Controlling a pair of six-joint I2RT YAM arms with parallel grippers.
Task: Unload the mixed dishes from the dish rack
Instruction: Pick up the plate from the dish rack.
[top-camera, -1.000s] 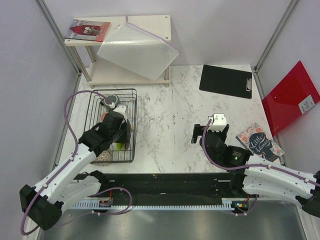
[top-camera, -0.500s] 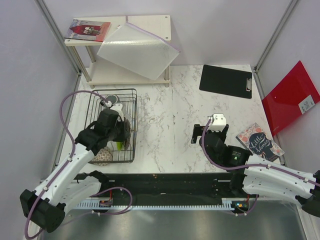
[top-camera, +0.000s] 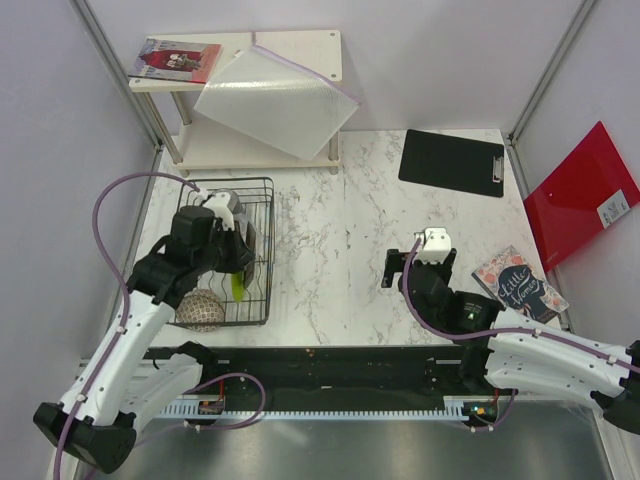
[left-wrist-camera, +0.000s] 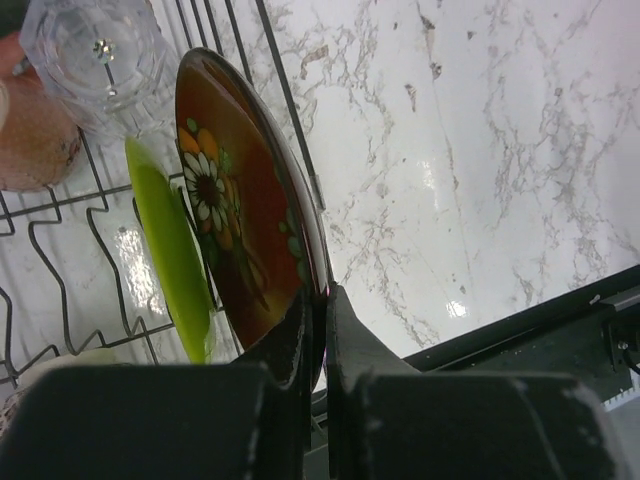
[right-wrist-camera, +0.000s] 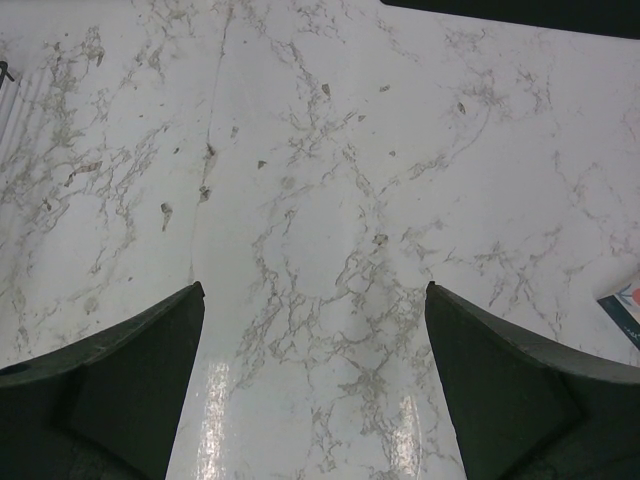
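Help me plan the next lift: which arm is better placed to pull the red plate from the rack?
Left. The left gripper is shut on the rim of the red patterned plate, which is coming up out of the dish rack. The right gripper hangs open over the bare table, apart from the rack.

seeing left claw (top-camera: 232, 245) raised above dish rack (top-camera: 258, 200), right side, at the dark edge-on red patterned plate (top-camera: 250, 262); can't tell the grip from up here. spotting lime-green plate (top-camera: 238, 287) upright just beside it, brown speckled bowl (top-camera: 201, 310) in the near left corner, dark grey-green handled mug (top-camera: 230, 197) at the far end. finding right claw (top-camera: 418, 268) hanging over bare tabletop (top-camera: 340, 230), well apart from the rack, near a book (top-camera: 518, 283). noting black clipboard (top-camera: 452, 160) far right, white shelf (top-camera: 300, 45) behind the rack.
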